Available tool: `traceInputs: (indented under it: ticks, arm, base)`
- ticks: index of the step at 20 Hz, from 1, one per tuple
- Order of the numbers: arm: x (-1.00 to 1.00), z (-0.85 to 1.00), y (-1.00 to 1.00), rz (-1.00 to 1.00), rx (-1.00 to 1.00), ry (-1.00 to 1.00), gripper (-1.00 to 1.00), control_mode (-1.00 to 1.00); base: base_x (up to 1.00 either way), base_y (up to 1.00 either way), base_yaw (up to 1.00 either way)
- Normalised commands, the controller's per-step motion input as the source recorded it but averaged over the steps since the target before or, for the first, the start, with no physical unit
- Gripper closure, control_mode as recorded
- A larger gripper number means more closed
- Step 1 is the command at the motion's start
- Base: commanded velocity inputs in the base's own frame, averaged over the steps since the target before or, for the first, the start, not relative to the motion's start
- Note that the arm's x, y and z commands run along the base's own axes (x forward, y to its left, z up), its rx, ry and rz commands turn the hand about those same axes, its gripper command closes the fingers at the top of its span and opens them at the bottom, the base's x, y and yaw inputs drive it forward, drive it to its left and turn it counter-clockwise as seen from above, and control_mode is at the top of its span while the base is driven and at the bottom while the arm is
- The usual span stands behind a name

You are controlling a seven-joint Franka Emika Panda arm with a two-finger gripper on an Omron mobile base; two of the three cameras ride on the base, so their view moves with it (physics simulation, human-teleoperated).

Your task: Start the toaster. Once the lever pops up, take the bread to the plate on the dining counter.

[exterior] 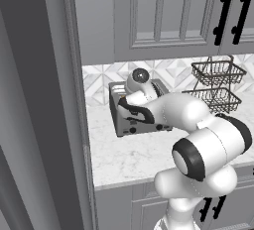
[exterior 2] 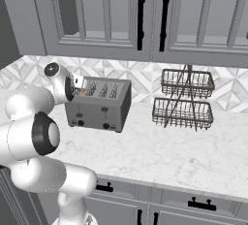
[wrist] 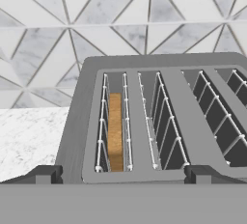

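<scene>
The gripper [wrist: 123, 175] hangs just above the toaster [wrist: 159, 121], its two dark tips spread wide apart with nothing between them. Below, a tan slice of bread [wrist: 115, 131] stands on edge deep in the leftmost slot, only its narrow top showing. From the left base camera the white arm covers much of the toaster's front, hiding one lever. The toaster sits on a marble counter [exterior 2: 164, 151] against a tiled wall. A two-tier wire basket [exterior 2: 184, 100] stands well apart.
</scene>
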Motion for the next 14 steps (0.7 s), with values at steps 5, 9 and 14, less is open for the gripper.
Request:
traceInputs:
  ticks: [5,9,14]
  arm:
    - [0.0,0.0,0.0,0.0,0.0,0.0,-1.0,-1.0]
    - [0.0,0.0,0.0,0.0,0.0,0.0,-1.0,-1.0]
    - [0.0,0.0,0.0,0.0,0.0,0.0,-1.0,-1.0]
  base:
    - [0.0,0.0,0.0]
    - [0.0,0.0,0.0]
    - [0.0,0.0,0.0]
